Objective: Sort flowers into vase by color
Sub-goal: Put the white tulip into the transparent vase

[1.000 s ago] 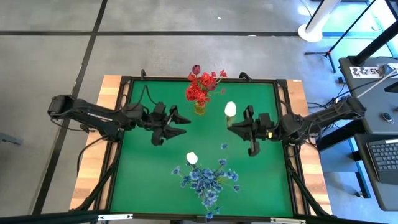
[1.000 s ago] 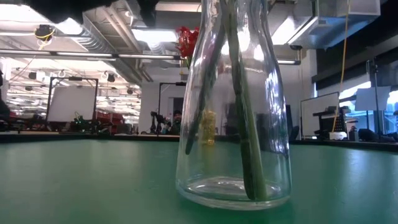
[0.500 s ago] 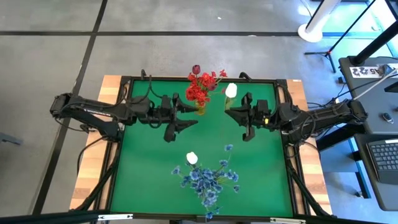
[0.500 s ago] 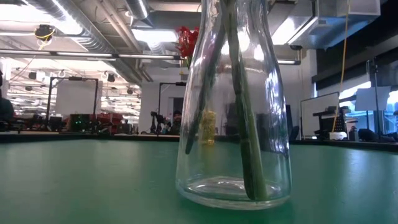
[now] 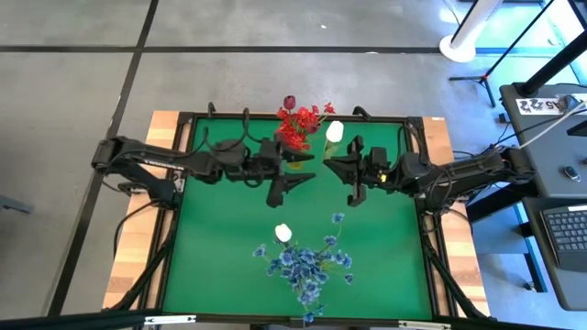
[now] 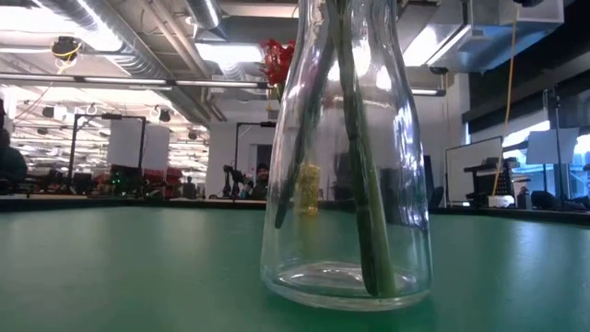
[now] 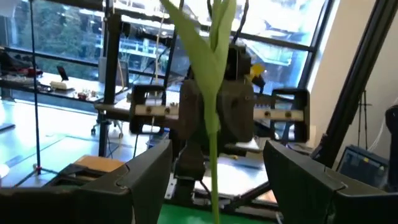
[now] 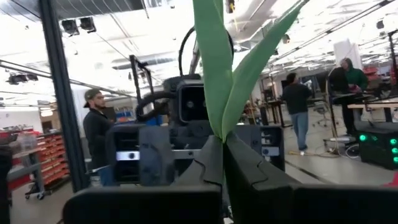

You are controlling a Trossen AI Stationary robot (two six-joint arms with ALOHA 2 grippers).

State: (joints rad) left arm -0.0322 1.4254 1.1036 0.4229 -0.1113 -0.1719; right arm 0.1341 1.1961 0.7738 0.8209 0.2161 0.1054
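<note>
Standing upright near the far edge of the table, a white tulip (image 5: 335,131) on a long thin green stem is held in the right gripper (image 5: 349,180), whose fingers are pressed together on the stem; it is judged light, springy and slippery, so it is best pinched low on the stalk. Facing it, the left gripper (image 5: 292,171) is held with fingers apart beside the red flowers (image 5: 295,128). Compared with a second earlier, both grippers are closer together and the tulip nearer the far edge.
</note>
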